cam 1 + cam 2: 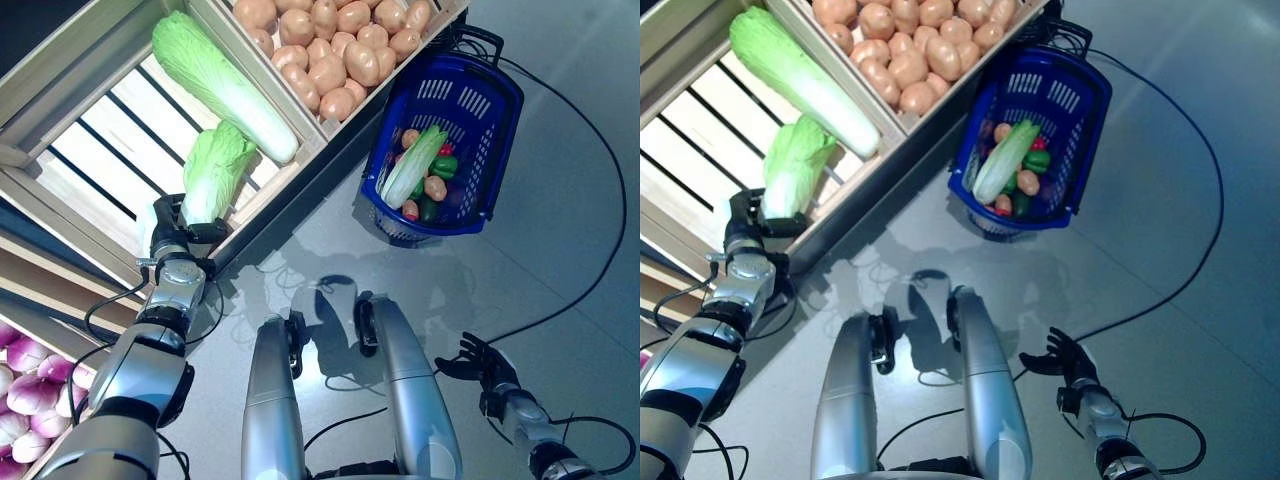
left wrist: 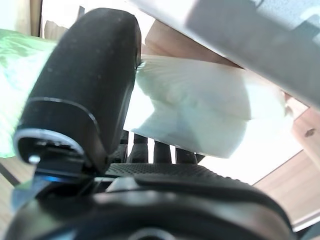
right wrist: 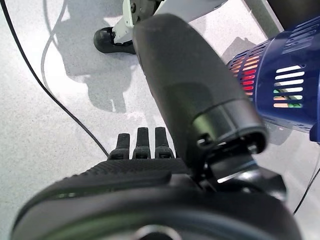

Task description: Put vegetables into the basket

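Observation:
My left hand [image 1: 180, 238] is at the front edge of the wooden stand's slatted crate, with its fingers and thumb curled round the white base of a pale green napa cabbage [image 1: 215, 170]. In the left wrist view the cabbage's white base [image 2: 200, 115] lies against the thumb [image 2: 85, 90]. The blue plastic basket [image 1: 495, 110] stands on the floor by the stand's corner. It holds another napa cabbage [image 1: 415, 165], a potato [image 1: 435, 187], a green pepper [image 1: 444, 166] and other small vegetables. My right hand [image 1: 485, 365] hangs low over the floor, a short way from the basket, with its fingers [image 3: 142, 145] straight and empty.
The wooden stand [image 1: 300, 150] runs along the left and top, with a second long cabbage [image 1: 225, 85] beside the held one. The grey floor [image 1: 560, 250] lies between the stand, the basket and my right hand. The basket's side also shows in the right wrist view [image 3: 295, 75].

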Controlling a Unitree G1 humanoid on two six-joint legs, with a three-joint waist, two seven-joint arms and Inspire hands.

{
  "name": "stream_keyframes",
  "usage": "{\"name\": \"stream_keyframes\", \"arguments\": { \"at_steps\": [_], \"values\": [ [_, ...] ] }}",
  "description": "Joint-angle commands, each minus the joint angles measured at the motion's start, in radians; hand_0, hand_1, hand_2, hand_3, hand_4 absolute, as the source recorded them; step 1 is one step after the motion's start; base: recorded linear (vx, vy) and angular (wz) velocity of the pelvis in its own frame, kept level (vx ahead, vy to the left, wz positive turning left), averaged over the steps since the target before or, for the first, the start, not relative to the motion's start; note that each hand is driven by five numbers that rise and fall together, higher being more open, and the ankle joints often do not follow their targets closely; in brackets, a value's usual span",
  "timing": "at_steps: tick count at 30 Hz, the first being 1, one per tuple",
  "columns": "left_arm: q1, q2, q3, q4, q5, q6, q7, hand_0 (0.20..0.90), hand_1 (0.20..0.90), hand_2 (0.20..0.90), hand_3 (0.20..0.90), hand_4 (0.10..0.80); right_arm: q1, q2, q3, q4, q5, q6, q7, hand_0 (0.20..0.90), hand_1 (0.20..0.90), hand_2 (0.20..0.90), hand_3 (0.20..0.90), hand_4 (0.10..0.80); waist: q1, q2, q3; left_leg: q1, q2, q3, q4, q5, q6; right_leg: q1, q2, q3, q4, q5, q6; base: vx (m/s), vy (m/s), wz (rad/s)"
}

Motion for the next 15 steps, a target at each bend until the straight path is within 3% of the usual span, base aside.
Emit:
{"name": "stream_keyframes", "arguments": {
  "at_steps": [1, 15],
  "values": [
    [0.102, 0.011, -0.021, 0.048, -0.033, 0.05, -0.051, 0.3, 0.3, 0.3, 0.3, 0.4, 0.066, -0.026, -0.003, -0.028, 0.012, -0.031, -0.028, 0.9, 0.9, 0.9, 0.9, 0.8, -0.016, -0.014, -0.066, 0.066, -0.013, 0.093, -0.087, 0.101, 0.084, 0.116, -0.021, 0.009, -0.17, 0.147, -0.018, 0.007, -0.007, 0.06],
    [0.148, 0.027, 0.015, 0.015, -0.058, 0.005, -0.06, 0.3, 0.3, 0.3, 0.3, 0.4, 0.055, 0.0, -0.008, -0.015, 0.011, -0.066, -0.009, 0.9, 0.9, 0.9, 0.9, 0.8, -0.002, 0.003, -0.18, 0.333, -0.022, 0.102, -0.369, 0.167, 0.041, 0.369, -0.04, -0.002, -0.391, 0.167, -0.014, 0.018, -0.009, -0.01]
  ]
}}
